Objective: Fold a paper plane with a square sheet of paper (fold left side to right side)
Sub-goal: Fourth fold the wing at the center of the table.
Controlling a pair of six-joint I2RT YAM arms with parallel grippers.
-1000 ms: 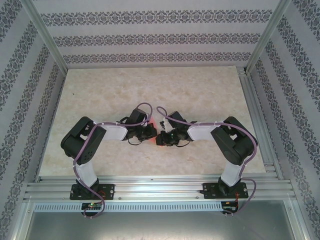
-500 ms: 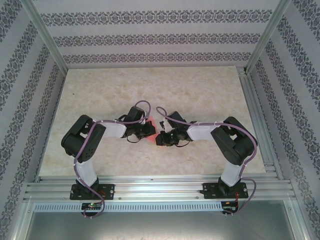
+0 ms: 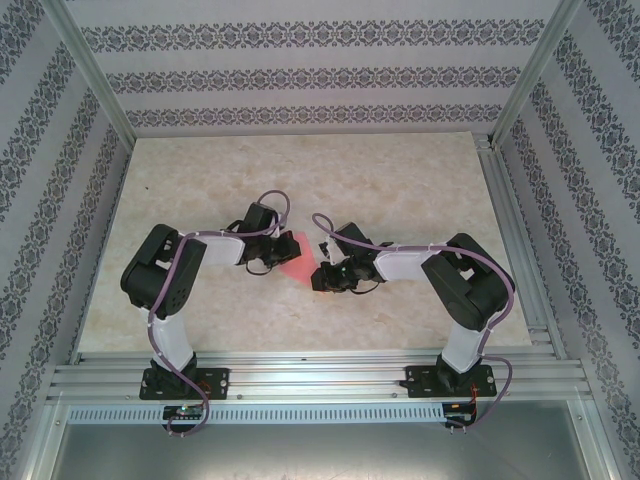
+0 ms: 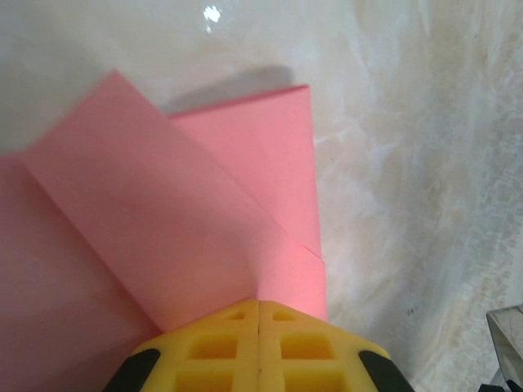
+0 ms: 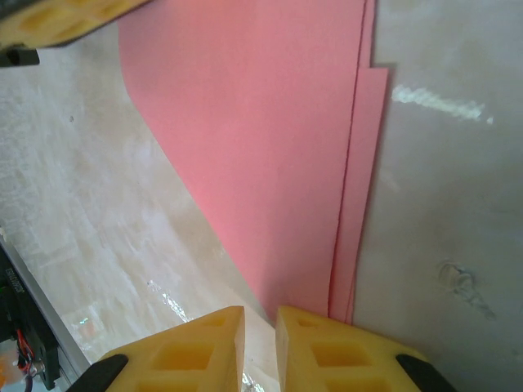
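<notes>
**Ana:** Which step is the robot on?

**Ben:** Mid-fold, by the look of it. The square sheet of paper (image 3: 296, 264) lies on the marble-patterned table (image 3: 400, 180), between the two arms. It is already doubled. The right wrist view shows two pink layers with slightly staggered edges. The left wrist view shows a flap raised off the layer beneath and casting a shadow.

**Ana:** And the grippers?

**Ben:** The left gripper (image 4: 260, 347) has its yellow fingertips pressed flush together. The raised flap seems to run straight into them, so it is likely just pressing on that flap. The right gripper (image 5: 260, 335) shows only a slit between its fingers, with nothing in the slit. The paper's narrow end reaches its right finger, but whether it pins the sheet cannot be told.

**Ana:** What does the next move call for?

**Ben:** Probably carrying the flap across to the right, matching edge to edge, then flattening a crease while the other arm holds the sheet down. The paper is thin, matte and limp, so it curves rather than stands. The table is smooth and glossy, so the sheet could slide. There is no dart shape yet.
</notes>
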